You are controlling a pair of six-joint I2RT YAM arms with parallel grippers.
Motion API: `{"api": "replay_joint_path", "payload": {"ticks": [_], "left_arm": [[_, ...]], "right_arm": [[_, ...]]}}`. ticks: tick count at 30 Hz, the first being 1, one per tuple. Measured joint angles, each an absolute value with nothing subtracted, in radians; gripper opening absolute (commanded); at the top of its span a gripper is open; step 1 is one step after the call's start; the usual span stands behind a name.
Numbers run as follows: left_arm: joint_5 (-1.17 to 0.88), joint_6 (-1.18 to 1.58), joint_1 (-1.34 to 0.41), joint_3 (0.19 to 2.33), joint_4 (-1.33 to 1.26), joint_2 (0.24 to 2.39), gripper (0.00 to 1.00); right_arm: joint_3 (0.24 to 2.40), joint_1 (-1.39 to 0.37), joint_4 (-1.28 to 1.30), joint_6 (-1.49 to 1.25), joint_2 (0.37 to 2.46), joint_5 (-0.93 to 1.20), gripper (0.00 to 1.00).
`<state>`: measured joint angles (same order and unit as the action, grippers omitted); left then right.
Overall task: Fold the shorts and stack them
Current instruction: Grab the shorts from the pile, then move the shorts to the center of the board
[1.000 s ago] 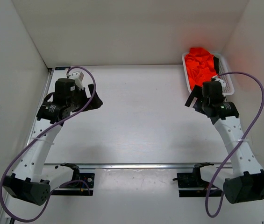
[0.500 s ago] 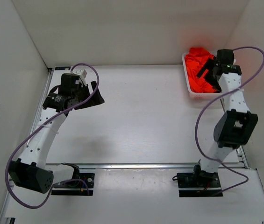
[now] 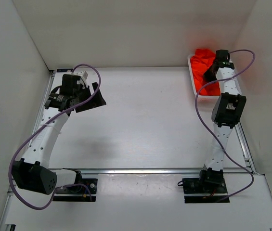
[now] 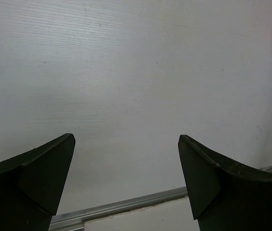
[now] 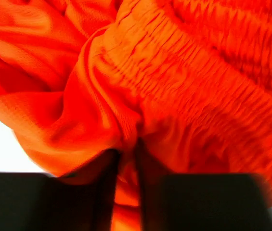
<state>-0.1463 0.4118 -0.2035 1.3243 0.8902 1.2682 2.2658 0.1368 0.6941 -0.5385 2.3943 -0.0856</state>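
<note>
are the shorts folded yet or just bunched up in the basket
Bunched, not folded: the shorts sit crumpled in the white basket, and the right wrist view shows wrinkled fabric pinched in the right gripper.

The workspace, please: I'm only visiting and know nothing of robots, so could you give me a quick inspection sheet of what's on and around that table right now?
Surface: white table, bare across the middle.
Job's things: orange-red shorts, crumpled in a white basket at the far right corner; not yet folded.
Clutter: nothing seen.
Grippers: left gripper open, holding nothing, above the table's far left. Right gripper in the basket, jaws pinched on a fold of the shorts by the gathered waistband.
Cables: purple cables loop off the left arm and the right arm, clear of the shorts.
Surroundings: plain white walls on three sides.
</note>
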Motion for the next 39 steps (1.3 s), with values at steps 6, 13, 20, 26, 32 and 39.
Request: {"api": "replay_joint_path", "payload": {"ticks": [6, 13, 20, 26, 32, 39], "left_arm": [[-0.15, 0.424, -0.204, 1.321, 0.889, 1.268, 1.0], [-0.181, 0.462, -0.203, 1.302, 0.881, 1.248, 1.0], [-0.197, 0.499, -0.202, 1.331, 0.862, 1.245, 1.0], [-0.132, 0.49, -0.186, 1.454, 0.886, 1.243, 1.0], [-0.033, 0.462, -0.179, 1.509, 0.916, 1.165, 1.0], [-0.015, 0.475, -0.179, 1.429, 0.934, 1.136, 0.56]], "right_arm": [[2.197, 0.139, 0.657, -0.574, 2.333, -0.117, 0.0], [2.097, 0.068, 0.646, -0.542, 1.955, -0.082, 0.0], [2.249, -0.197, 0.592, -0.479, 1.692, 0.064, 0.0], [2.179, -0.423, 0.566, -0.421, 1.536, 0.116, 0.03], [1.694, -0.5, 0.541, -0.434, 1.385, 0.078, 0.77], [1.327, -0.308, 0.622, -0.517, 1.484, 0.08, 0.1]]}}
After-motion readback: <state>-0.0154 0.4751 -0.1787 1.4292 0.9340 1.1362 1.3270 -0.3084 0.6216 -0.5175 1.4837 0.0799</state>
